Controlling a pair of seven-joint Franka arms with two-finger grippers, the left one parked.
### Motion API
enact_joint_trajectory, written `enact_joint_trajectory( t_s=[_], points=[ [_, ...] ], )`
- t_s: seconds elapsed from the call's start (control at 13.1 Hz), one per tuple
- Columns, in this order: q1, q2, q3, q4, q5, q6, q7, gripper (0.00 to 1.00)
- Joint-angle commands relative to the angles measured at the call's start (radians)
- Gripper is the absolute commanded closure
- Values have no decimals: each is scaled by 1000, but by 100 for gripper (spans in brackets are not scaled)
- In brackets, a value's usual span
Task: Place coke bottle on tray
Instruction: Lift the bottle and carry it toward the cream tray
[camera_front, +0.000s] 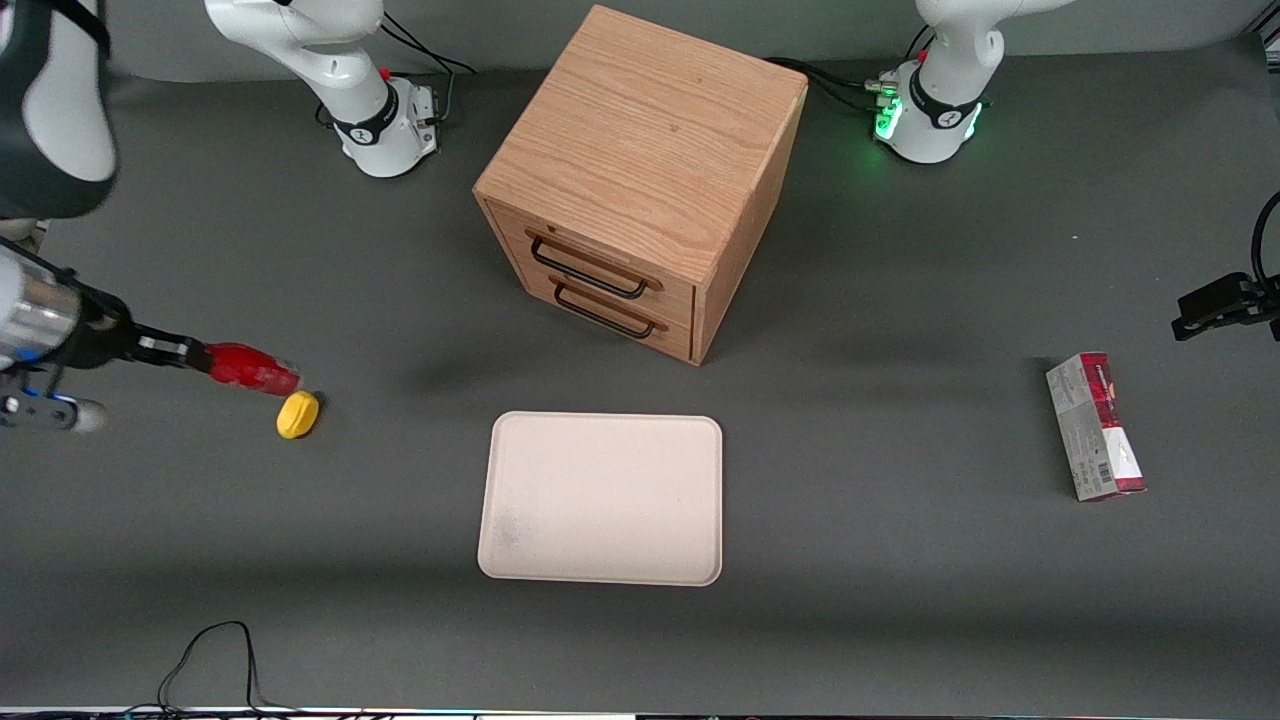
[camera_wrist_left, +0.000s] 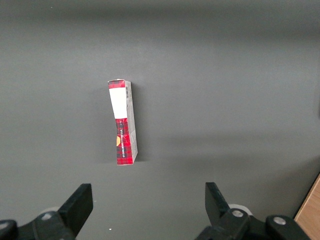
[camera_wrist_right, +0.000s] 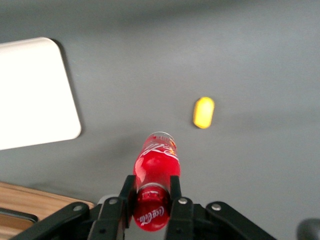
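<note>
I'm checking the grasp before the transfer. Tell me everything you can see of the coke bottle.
The coke bottle is small, slim and glossy red, with white script lettering; it looks like plastic. It hangs roughly upright, clamped near one end by the gripper, its other end sticking out past the fingers. It is lifted off the table at the working arm's end, close to a small yellow object, not touching it. It is well short of the tray.

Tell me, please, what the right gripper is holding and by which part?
The gripper holds the coke bottle, fingers clamped on its top end near the cap, lifted above the table.
</note>
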Motion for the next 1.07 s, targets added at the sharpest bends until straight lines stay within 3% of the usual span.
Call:
enact_joint_trajectory(
  t_s=[0.0,0.46,0.84,0.99],
  points=[
    [68,127,-10,171,26,-25,159,100],
    [176,417,1,497,26,7,458,100],
    [228,534,21,513,9,186,598,100],
    [247,568,19,513,-28,242,624,100]
  ],
)
